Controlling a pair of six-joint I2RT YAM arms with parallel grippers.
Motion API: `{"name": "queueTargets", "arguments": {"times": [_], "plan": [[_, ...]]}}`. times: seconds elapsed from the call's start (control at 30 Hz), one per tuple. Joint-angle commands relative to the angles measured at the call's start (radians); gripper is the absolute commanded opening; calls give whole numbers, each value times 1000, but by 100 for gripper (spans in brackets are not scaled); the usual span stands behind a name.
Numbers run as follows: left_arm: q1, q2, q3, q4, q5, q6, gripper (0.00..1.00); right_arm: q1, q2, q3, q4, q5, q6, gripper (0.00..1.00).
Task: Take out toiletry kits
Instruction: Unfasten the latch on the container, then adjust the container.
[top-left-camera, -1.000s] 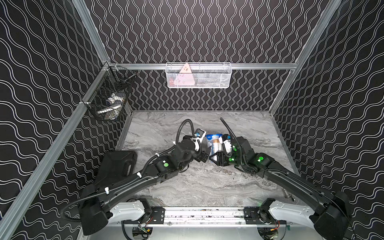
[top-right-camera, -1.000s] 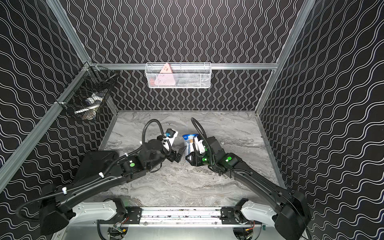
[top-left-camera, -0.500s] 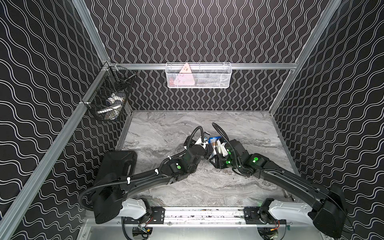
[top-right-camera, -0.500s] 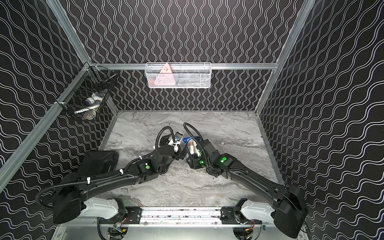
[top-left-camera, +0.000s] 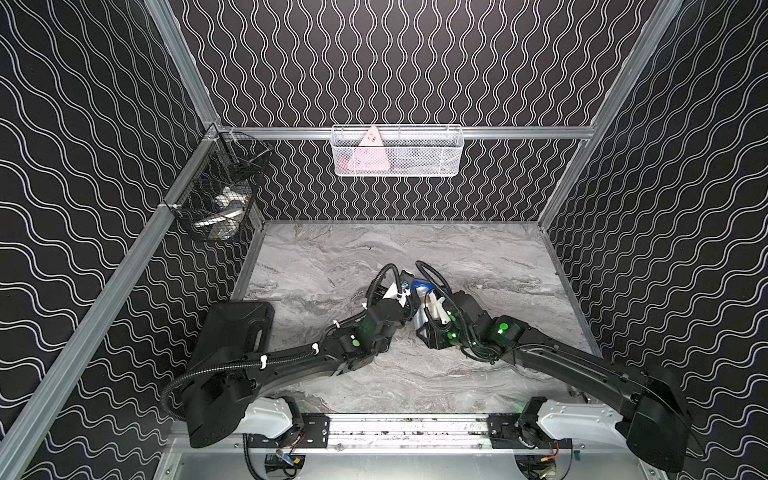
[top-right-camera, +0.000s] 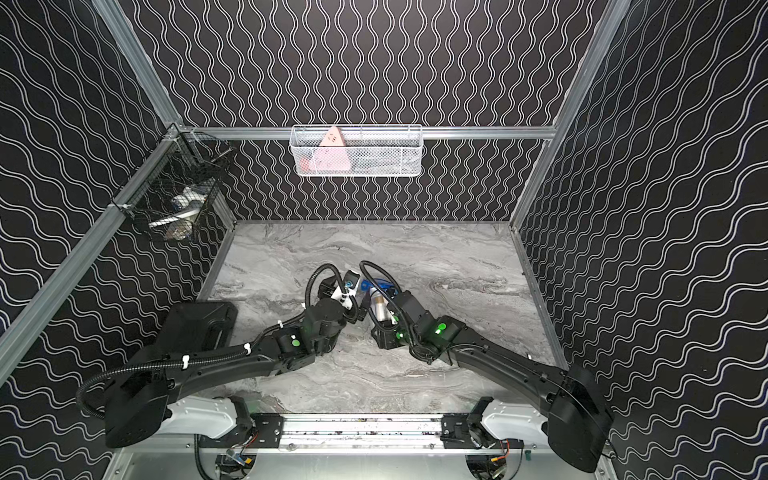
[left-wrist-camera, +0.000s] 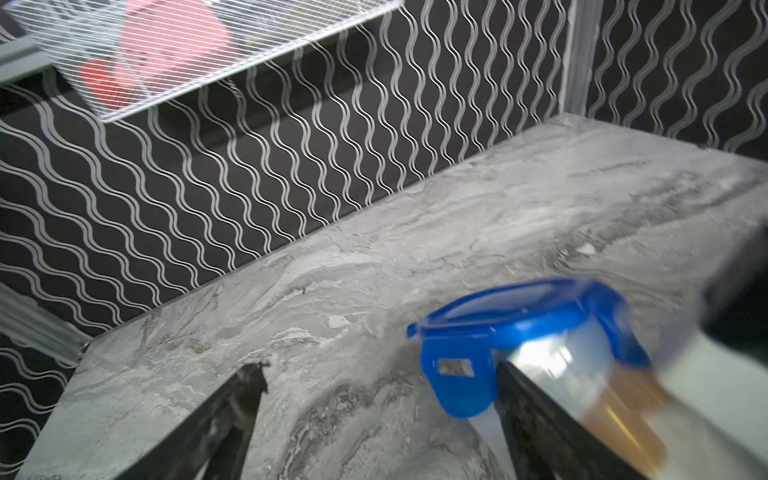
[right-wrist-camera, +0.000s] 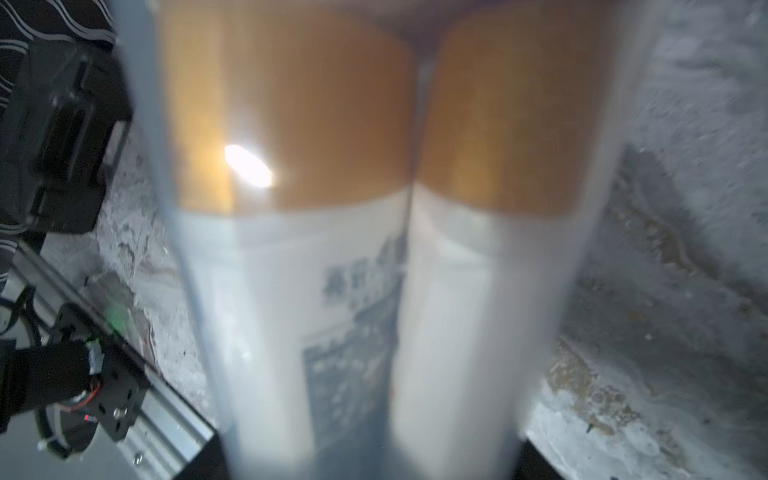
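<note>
R gripper (top-left-camera: 430, 322): clamped on clear cup (left-wrist-camera: 561, 361), mid-table, cup tipped over w/ lid end pointing toward back wall (top-left-camera: 395, 62). Resting on marble or lifted off it: can't tell. Inside cup, seen thru the wall: two white bottles (right-wrist-camera: 324, 299), side by side, touching, gold caps (right-wrist-camera: 299, 116) toward lid end. Rest of kit not made out. Nothing taken out yet, by the look of it. Blue lid (left-wrist-camera: 511, 316) at cup mouth; latched or only resting there: can't tell, too much blur. L gripper (left-wrist-camera: 380, 370): jaws wide, lid's hanging tab btwn them; one jaw just beside it, other well clear of it. Prob. step: L to get lid off, w/ R steadying cup. Risks: (1) closing L from here = contact on one side first, hence sideways shove, cup twisting in R grip. (2) Smooth tapered wall, so any pull along cup axis poss. sliding it out of R jaws. (3) Lid popping all at once w/ cup tipped, bottles sliding out and rolling across marble. (4) Cable loops (top-left-camera: 384, 270) of both arms crowded close in both top views, so snag or knock likely on any wide sweep. Needed: L shifted over to centre on tab before closing; slow peel; firm R hold.
</note>
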Motion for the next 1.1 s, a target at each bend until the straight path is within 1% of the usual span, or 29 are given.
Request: {"name": "queueTargets", "arguments": {"times": [0.0, 0.13, 0.2, 0.23, 0.33, 0.4, 0.47, 0.5, 0.57, 0.63, 0.7, 0.8, 0.87, 0.97, 1.0, 1.07], "plan": [[0, -10, -16, 116, -77, 4, 88, 1, -11, -12, 34, 13, 10, 22], [4, -11, -24, 93, -70, -26, 88, 1, -25, -24, 36, 33, 23, 22], [5, -23, -26, 47, -73, -70, 91, 1, -39, -33, 45, 45, 24, 22], [10, -37, -19, -7, -77, -111, 94, 1, -44, -34, 46, 58, 21, 22], [30, -99, 17, -257, -41, -300, 98, -1, -54, -28, 37, 76, 5, 22], [33, -164, 3, -341, 9, -390, 99, 0, -71, -44, 60, 82, -7, 22], [68, -213, 6, -451, 113, -490, 99, -1, -112, -92, 129, 92, -27, 22], [98, -222, 19, -510, 191, -533, 99, 1, -136, -110, 159, 104, -41, 22], [178, -226, 40, -590, 433, -604, 99, 1, -194, -149, 223, 111, -60, 23], [216, -237, 32, -570, 657, -630, 99, 1, -246, -166, 262, 116, -72, 24], [219, -254, 18, -518, 785, -667, 99, 1, -268, -147, 258, 110, -81, 25], [233, -255, 12, -429, 916, -723, 99, 1, -254, -109, 226, 92, -80, 24], [246, -224, 7, -364, 996, -775, 99, 1, -247, -100, 223, 83, -70, 24], [255, -160, -24, -191, 1131, -882, 99, 1, -272, -108, 255, 52, -51, 24], [257, -143, -39, -104, 1175, -920, 99, 1, -283, -112, 269, 36, -46, 25], [259, -125, -70, 39, 1218, -991, 99, 2, -298, -102, 275, 11, -36, 25]]}}
